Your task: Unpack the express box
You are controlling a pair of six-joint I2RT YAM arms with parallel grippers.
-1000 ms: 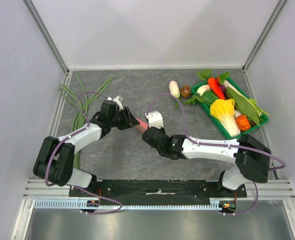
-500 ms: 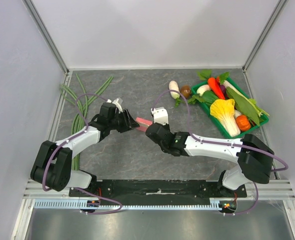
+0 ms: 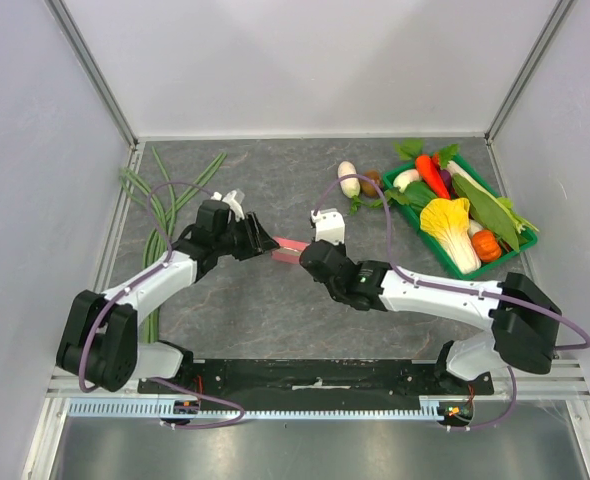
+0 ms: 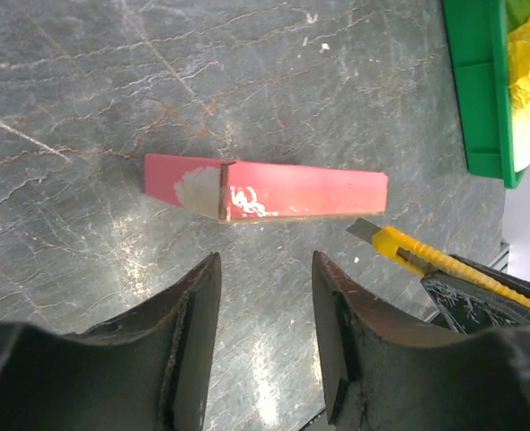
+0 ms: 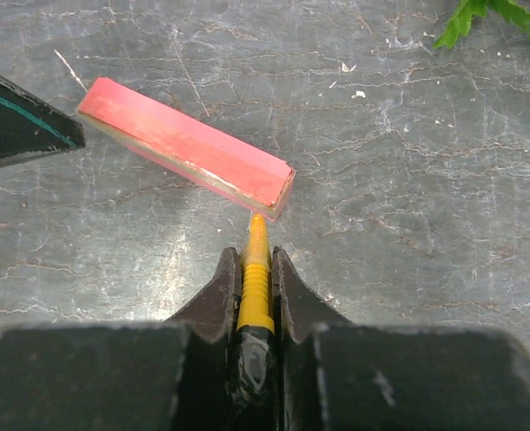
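- The box (image 3: pixel 289 247) lies flat on the grey table (image 3: pixel 245 300), near its middle, between my two grippers.
- It is pink-red, long and thin, and it rests on one broad face.
- From my left wrist, the box (image 4: pixel 274 190) shows a crease near one end, with white scuffs in the paint beside it.
- My left gripper (image 4: pixel 265 269) points at the box with its fingers apart and nothing between them.
- A strip of bare table shows between those fingertips and the box, so they are near but not touching.
- My right gripper (image 5: pixel 257 260) is clamped on a yellow knife (image 5: pixel 257 289), which sticks out straight ahead between the two fingers.
- The tip of the knife reaches the lower corner of the near end of the box (image 5: pixel 189 146); I cannot tell whether it touches the cardboard.
- From the left wrist, the knife (image 4: pixel 424 259) shows a short grey blade ahead of its yellow body, just beside the far end of the box.
- In the overhead view my left gripper (image 3: pixel 262 240) comes at the box from the left and my right gripper (image 3: pixel 307 256) from the right.
- A green tray (image 4: pixel 476 85) heaped with vegetables (image 3: pixel 453 225) stands at the far right of the table, well apart from the box.
- Long green beans (image 3: pixel 158 200) lie along the left edge of the table.
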